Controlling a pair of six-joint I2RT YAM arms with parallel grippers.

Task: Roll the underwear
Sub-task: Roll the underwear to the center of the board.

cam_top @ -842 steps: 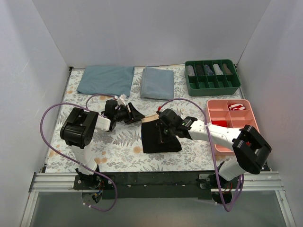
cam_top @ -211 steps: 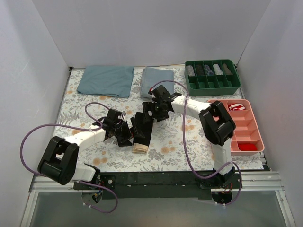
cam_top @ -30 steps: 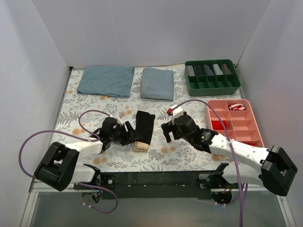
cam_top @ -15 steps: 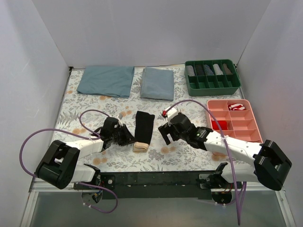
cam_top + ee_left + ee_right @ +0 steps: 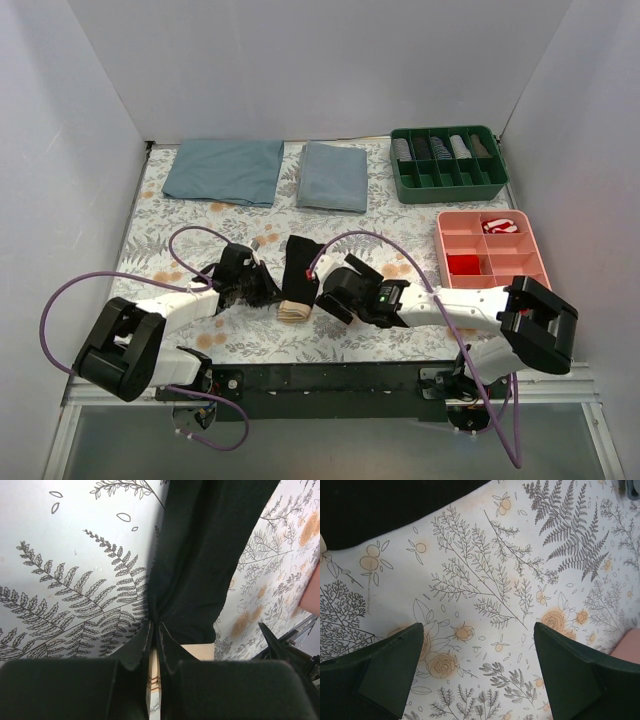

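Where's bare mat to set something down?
Bare mat in front of the larger blue-grey cloth, and left of the pink tray, where a purple cable arcs. Crowded around the underwear: left gripper pinches it, right gripper open beside.

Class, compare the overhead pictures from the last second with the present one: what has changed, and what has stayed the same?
The right gripper, open, has swung left to the near end of the underwear, which is folded into a narrow strip. The left gripper has closed on the strip's left edge. The strip, the blue cloths, the green tray and the pink tray lie as before.
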